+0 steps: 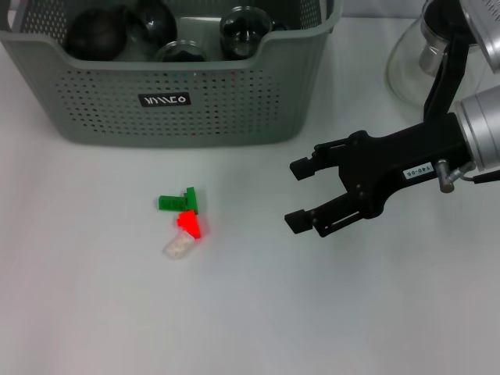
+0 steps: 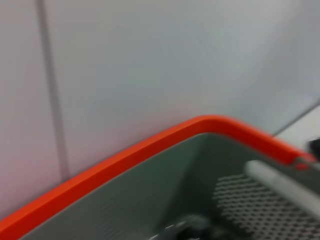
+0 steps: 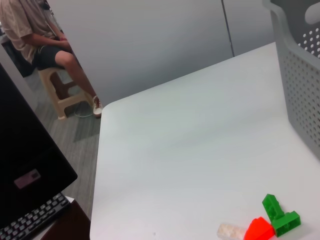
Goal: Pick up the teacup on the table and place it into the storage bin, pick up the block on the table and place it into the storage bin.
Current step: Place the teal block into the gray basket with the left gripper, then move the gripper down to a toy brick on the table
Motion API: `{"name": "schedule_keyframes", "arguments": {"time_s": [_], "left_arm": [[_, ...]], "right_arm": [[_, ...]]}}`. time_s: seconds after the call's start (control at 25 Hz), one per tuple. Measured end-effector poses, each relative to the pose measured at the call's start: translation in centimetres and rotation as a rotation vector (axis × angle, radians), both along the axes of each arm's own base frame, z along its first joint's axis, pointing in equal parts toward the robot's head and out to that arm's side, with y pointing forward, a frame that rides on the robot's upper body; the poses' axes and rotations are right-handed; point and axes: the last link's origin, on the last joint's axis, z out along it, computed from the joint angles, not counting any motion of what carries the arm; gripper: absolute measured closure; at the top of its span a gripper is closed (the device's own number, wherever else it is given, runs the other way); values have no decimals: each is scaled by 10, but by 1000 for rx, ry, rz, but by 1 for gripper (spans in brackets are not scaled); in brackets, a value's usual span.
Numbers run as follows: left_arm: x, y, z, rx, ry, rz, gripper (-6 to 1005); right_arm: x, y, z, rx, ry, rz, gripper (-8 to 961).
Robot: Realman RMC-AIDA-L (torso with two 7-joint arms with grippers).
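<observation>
The grey-green storage bin (image 1: 94, 101) stands at the back left and also shows in the right wrist view (image 3: 300, 75). Several dark round glass cups (image 1: 94, 31) lie inside it; no teacup shows on the table. A small cluster of blocks lies in front of the bin: green (image 1: 178, 201), red (image 1: 189, 224) and whitish (image 1: 178, 247). The right wrist view shows them too: green (image 3: 279, 216), red (image 3: 260, 230), whitish (image 3: 231, 232). My right gripper (image 1: 297, 195) hovers open to the right of the blocks, holding nothing. My left gripper is out of view.
A glass teapot (image 1: 414, 70) stands at the back right, behind my right arm. The left wrist view shows only an orange-rimmed grey container (image 2: 150, 150) against a wall. Beyond the table's left edge are a seated person (image 3: 45, 40) and a keyboard (image 3: 35, 220).
</observation>
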Motion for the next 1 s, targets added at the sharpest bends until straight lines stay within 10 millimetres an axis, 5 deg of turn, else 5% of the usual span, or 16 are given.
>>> {"name": "schedule_keyframes", "arguments": {"time_s": [0.08, 0.4, 0.48, 0.76, 0.84, 1.0], "left_arm": [[-3, 2, -1, 13, 21, 14, 556], [-5, -3, 13, 56, 17, 14, 287], [-2, -20, 15, -13, -3, -54, 251], [4, -102, -35, -431, -25, -351, 128], [0, -116, -53, -466, 29, -349, 50], [-4, -139, -89, -552, 135, -260, 53]], "right_arm": [[1, -1, 0, 0, 2, -1, 8], [2, -1, -3, -4, 9, -1, 8], [3, -1, -4, -5, 10, -4, 8], [3, 1, -5, -3, 15, -4, 8], [3, 2, -5, -2, 16, -12, 8], [5, 5, -4, 10, 14, -24, 9]]}}
